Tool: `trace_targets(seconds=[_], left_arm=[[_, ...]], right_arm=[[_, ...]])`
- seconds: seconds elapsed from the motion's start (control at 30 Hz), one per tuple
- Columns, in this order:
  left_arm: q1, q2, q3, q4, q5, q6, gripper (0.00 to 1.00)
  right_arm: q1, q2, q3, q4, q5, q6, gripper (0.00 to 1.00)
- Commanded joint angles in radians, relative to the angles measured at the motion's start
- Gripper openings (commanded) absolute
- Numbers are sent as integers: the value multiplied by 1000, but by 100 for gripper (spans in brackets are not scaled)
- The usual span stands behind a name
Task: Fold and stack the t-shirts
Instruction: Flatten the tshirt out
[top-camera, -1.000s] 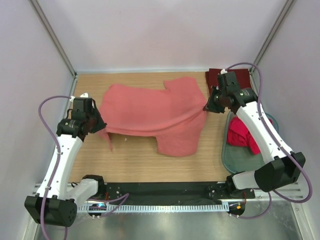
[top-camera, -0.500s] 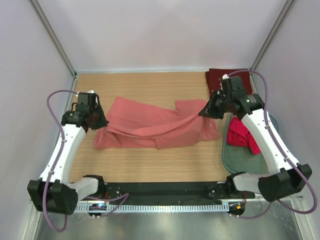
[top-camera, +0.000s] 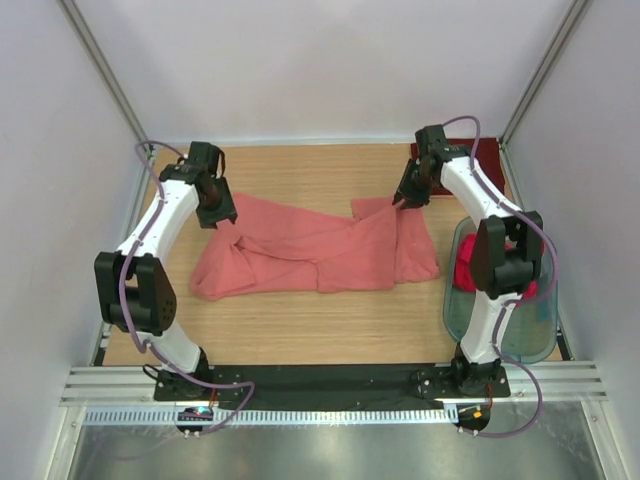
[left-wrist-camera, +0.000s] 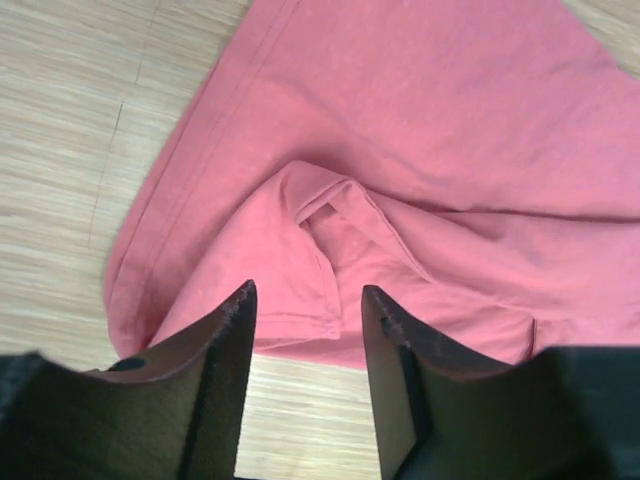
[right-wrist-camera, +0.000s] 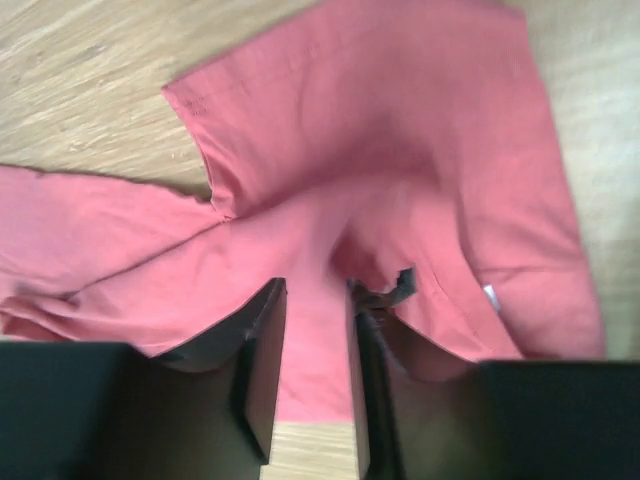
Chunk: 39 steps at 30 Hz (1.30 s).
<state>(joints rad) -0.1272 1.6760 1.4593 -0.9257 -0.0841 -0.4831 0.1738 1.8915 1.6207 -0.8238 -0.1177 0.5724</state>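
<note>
**Salmon-pink shirt rumpled across the middle, both claws open at its far edge**

Wood-grain worktop (top-camera: 300, 330) fills the top view. Its bare stretches are a broad band along 6 o'clock, a narrower band at 12 o'clock between the two arms, and a strip down the 9 o'clock side.

The salmon-pink shirt (top-camera: 320, 250) lies at the centre, stretched from 9 toward 3 o'clock and bunched into long creases rather than flat. Its 8 o'clock end is a rounded, doubled-over lump. Its 3 o'clock end spreads into a flatter panel that stops just short of the tub (top-camera: 520, 335).

That greenish translucent tub sits at 4 o'clock against the right side, partly hidden by the right arm. A red-pink shirt (top-camera: 465, 272) is heaped at its far end. A maroon shirt (top-camera: 490, 155) lies in the 1 o'clock corner, mostly covered by the same arm.

The left claw (top-camera: 218, 212) hangs at 10 o'clock over the shirt's far-left corner. Its wrist view shows its fingers (left-wrist-camera: 225, 350) spread wide with nothing between them. Below them a stitched hem runs along the cloth's left border and a sleeve is folded back on itself.

The right claw (top-camera: 403, 197) is at 1 o'clock over the shirt's far-right corner. Its fingers (right-wrist-camera: 262, 340) stand apart by a narrower gap and hold nothing, with the cloth lying loose beneath. A small white label (right-wrist-camera: 490, 293) shows at the shirt's right edge in that view.
</note>
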Motion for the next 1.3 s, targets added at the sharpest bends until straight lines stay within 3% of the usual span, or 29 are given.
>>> trace_targets(seconds=[0.0, 0.07, 0.17, 0.33, 0.47, 0.57, 0.87, 1.27], left_arm=[[-26, -59, -2, -55, -42, -15, 49], [-49, -126, -66, -48, -54, -37, 49], [-113, -212, -227, 5, -26, -77, 42], [-216, -156, -326, 90, -26, -166, 38], [-245, -21, -252, 61, -97, -238, 30], [-250, 50, -243, 48, -111, -264, 30], [-258, 113, -254, 70, -111, -267, 35], [-258, 103, -315, 100, -94, -259, 26]], right_arm=[[1, 9, 143, -81, 35, -112, 39], [4, -44, 98, -100, 75, -127, 52], [13, -145, -1, -95, 101, -149, 57], [56, -275, -134, -115, 76, -166, 56], [90, -353, -264, -112, 73, -172, 53], [90, -394, -317, -110, 69, -172, 52], [90, -440, -377, -92, 20, -174, 50], [92, -434, -409, -69, -2, -172, 49]])
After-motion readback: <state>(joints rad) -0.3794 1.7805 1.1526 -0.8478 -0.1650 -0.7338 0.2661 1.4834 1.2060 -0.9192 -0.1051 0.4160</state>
